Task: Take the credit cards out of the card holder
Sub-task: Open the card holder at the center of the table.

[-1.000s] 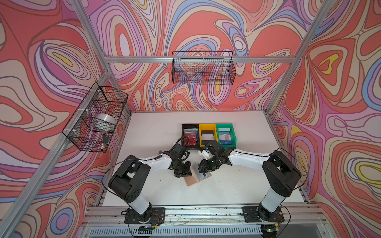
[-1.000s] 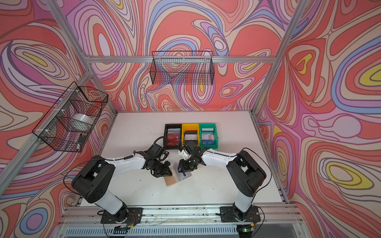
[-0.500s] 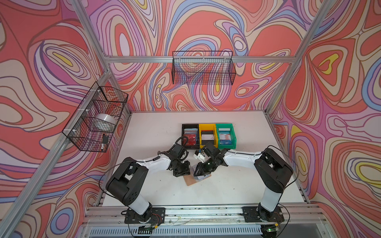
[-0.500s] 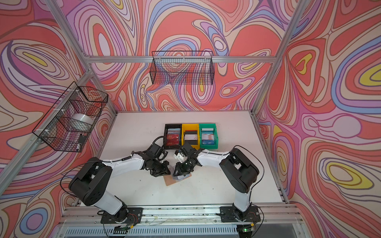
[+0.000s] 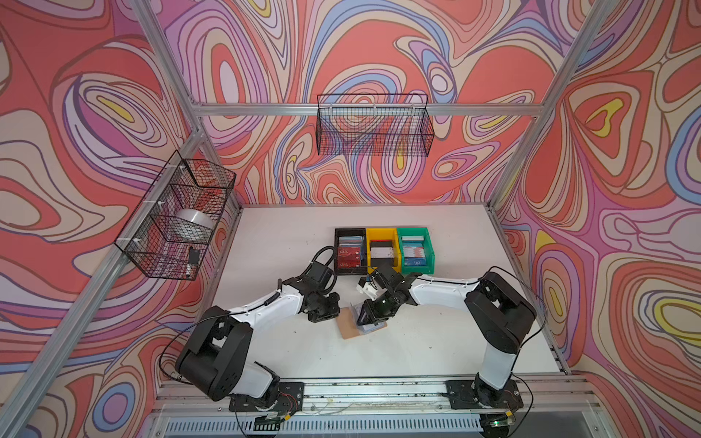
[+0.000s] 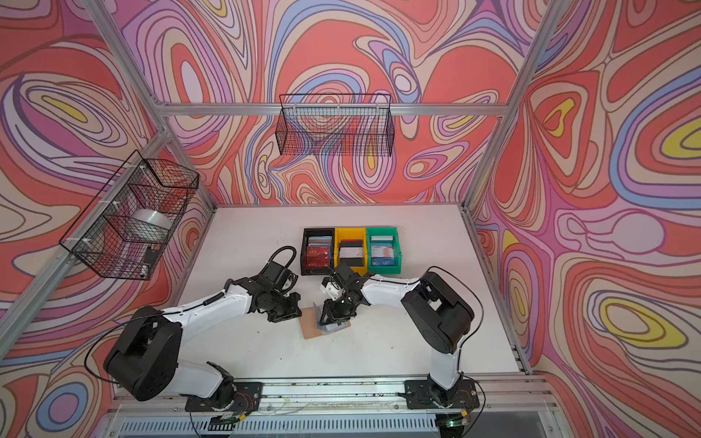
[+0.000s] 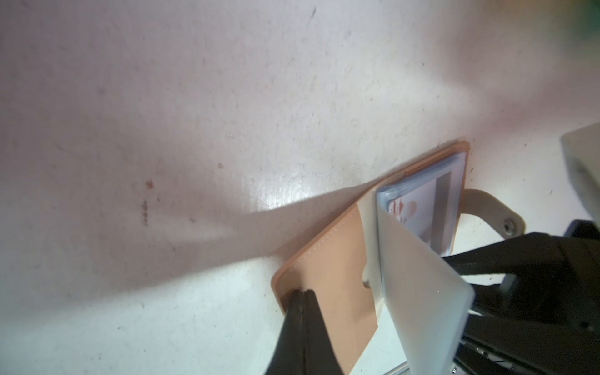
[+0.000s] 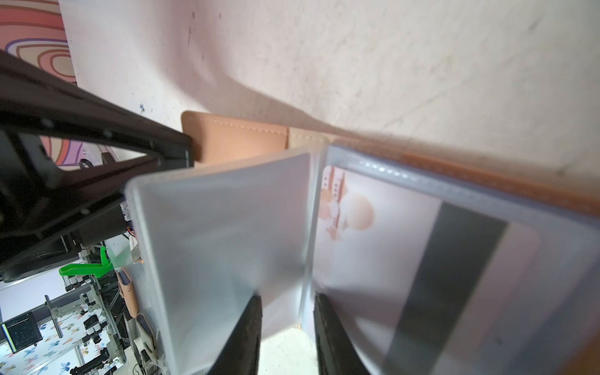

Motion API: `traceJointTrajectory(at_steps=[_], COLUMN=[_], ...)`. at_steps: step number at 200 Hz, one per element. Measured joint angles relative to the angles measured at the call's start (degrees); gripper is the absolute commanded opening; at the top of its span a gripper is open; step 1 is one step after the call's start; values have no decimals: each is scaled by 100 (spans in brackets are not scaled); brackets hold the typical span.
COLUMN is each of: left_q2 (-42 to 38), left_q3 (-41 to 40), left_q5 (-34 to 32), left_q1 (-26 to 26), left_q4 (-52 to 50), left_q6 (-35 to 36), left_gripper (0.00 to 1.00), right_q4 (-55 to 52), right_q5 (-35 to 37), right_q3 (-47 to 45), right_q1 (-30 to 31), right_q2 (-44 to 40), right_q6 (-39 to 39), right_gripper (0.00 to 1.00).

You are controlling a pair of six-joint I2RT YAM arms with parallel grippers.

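Below frame centre, clenched left gripper (image 7: 302, 295) pins the tan leather-like card holder (image 5: 347, 327). Right gripper (image 8: 287, 302), parted, sits at its raised clear plastic sleeve (image 8: 220, 227)

White bench (image 5: 417, 349) lies bare from 4 to 8 o'clock of the tan leather-like card holder (image 5: 346, 327); black, yellow, green plastic bins (image 5: 381, 231) block 12 o'clock.

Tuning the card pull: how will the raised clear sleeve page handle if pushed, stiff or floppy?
Probably floppy: the sleeve page is a thin sheet standing tilted, so it should bend. Likely slick, being smooth plastic. The card holder looks light; the left end effector seems to pin its cover, probably against sliding.
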Motion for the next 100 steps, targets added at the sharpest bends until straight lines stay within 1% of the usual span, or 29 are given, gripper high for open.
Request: traceJointTrajectory(at_steps=[53, 79, 100], left_q2=[-160, -374, -597], left_q3=[-4, -120, -210], left_q5=[409, 643, 697], left_q1=[111, 280, 415], left_q4=[225, 339, 323], left_q6=[-160, -210, -221], left_gripper=[0, 0, 0], right_q4=[-227, -304, -352], right_q5=[127, 166, 181], right_q3=[378, 439, 468], right_q1=[70, 85, 94], right_q2=[284, 326, 341], right_q6=[-35, -33, -35], right_gripper=[31, 31, 31])
